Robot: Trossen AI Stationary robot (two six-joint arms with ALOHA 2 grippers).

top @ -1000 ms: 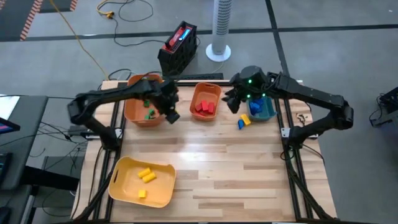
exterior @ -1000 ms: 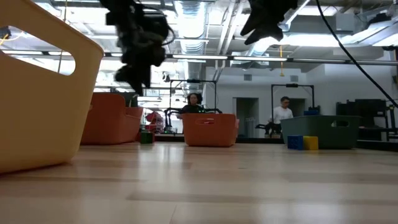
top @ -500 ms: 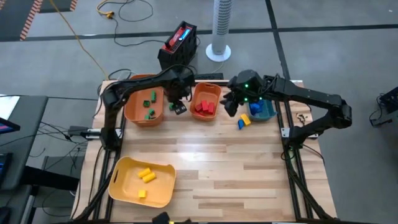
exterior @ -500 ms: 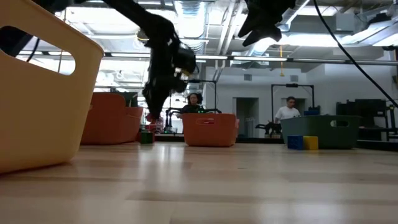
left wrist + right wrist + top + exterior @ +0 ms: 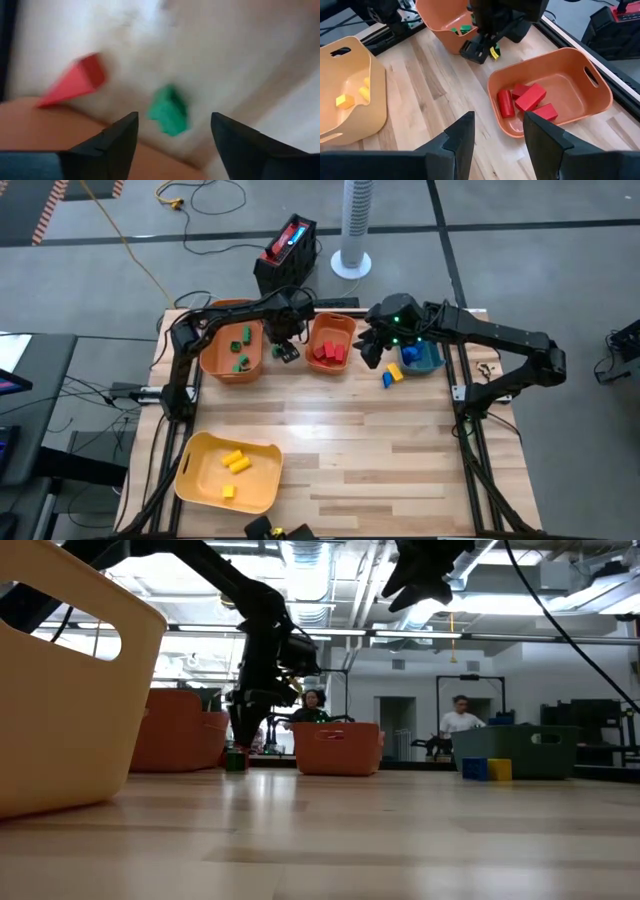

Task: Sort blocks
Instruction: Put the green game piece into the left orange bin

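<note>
I see the table's (image 5: 400, 460) middle and front right open, wide room for either arm. Back edge crowded: two orange bins (image 5: 232, 352) w/ left gripper (image 5: 284, 352) low in the gap btwn them; right gripper (image 5: 372, 350) up high btwn red-block bin (image 5: 331, 343) and teal bin (image 5: 420, 355). Yellow bin (image 5: 228, 471) blocks front left corner.

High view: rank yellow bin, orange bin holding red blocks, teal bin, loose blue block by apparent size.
1. yellow bin, largest.
2. orange bin holding the red blocks.
3. teal bin; the right arm partly covers it, so its full extent is unsure.
4. blue block, by far the smallest.
</note>
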